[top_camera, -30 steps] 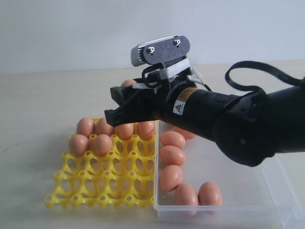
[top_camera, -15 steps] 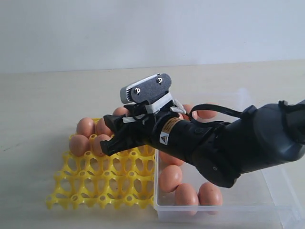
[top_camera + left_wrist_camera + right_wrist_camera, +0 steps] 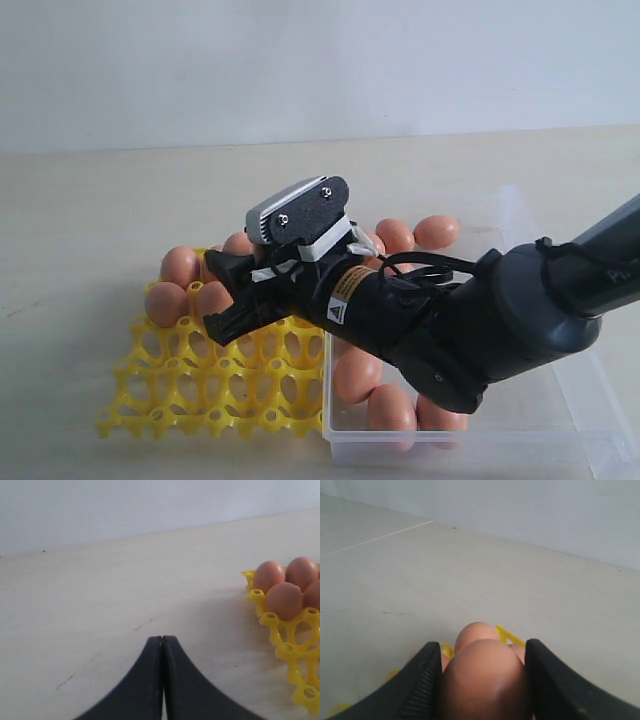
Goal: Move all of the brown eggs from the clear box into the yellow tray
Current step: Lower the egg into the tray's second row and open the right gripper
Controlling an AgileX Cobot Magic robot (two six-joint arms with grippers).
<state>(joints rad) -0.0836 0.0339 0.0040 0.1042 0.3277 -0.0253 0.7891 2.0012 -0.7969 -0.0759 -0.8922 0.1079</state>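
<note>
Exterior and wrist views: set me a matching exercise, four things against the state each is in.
1 left gripper
2 right gripper
3 yellow tray
4 clear box

A loose eggs lying inside
B fingers pressed together, nothing between
C closed on one brown egg
D far rows filled, near rows bare

Pairs: 1-B, 2-C, 3-D, 4-A
</note>
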